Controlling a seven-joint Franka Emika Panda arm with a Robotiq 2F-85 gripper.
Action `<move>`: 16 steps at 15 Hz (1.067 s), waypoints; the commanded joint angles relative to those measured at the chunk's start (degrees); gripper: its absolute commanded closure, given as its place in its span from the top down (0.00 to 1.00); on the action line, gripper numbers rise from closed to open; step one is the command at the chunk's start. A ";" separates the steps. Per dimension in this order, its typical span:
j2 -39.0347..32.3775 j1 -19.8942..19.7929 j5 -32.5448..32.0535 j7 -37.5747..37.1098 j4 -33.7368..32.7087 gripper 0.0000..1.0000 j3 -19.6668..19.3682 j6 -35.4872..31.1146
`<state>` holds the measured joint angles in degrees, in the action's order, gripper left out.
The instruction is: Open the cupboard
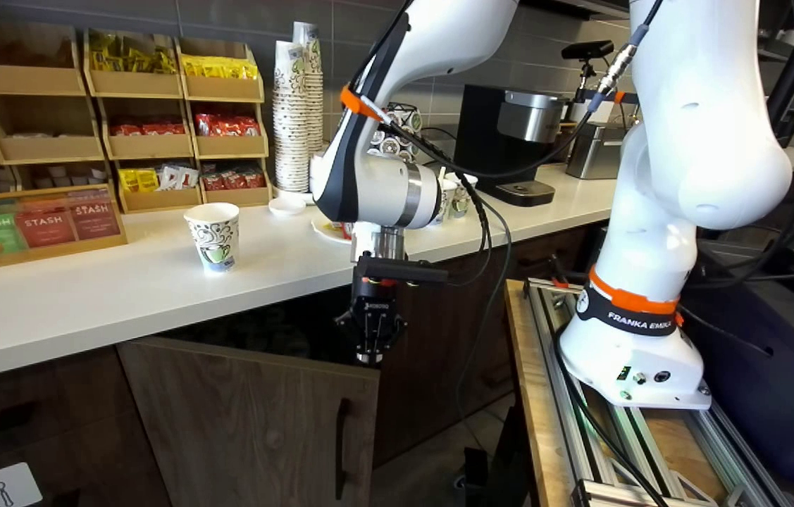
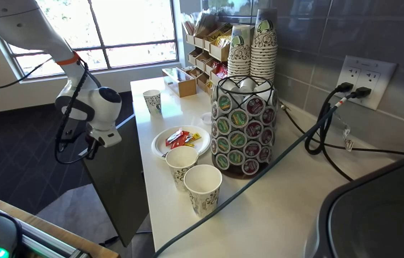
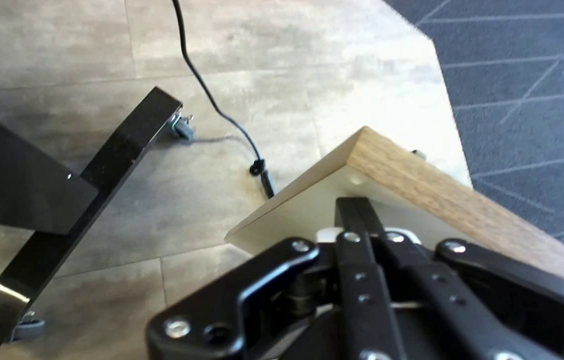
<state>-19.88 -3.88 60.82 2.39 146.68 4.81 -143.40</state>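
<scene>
1. Dark wood-grain cupboard (image 1: 192, 401): under white countertop (image 1: 108, 303), flat door (image 1: 270, 436) standing ajar.
2. Robotiq gripper (image 1: 369, 353): jaws clenched together, fingertips (image 3: 349, 215) beside door's inner face, near upper corner; contact unclear.
3. Patterned paper cup (image 1: 215, 238) on countertop above.

Cupboard door (image 1: 256, 422) was matt wood grain outside, smooth on inner face (image 3: 302, 212). Pincer (image 3: 360, 212) looked satin, with shiny metal screws (image 3: 177, 328). Arm shell (image 1: 703, 141) was smooth, glossy, plastic-looking. Desk (image 1: 87, 299) had smooth, soft-sheen top. Cups (image 2: 203, 195) looked printed paper. Racks (image 1: 23, 79) were matt wood. Wall tiles (image 2: 302, 36) looked glossy.
</scene>
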 commanded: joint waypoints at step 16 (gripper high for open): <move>-17.14 4.77 7.78 37.48 -14.40 0.00 5.21 15.46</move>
<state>-35.09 -1.14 65.30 35.47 134.48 8.39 -127.09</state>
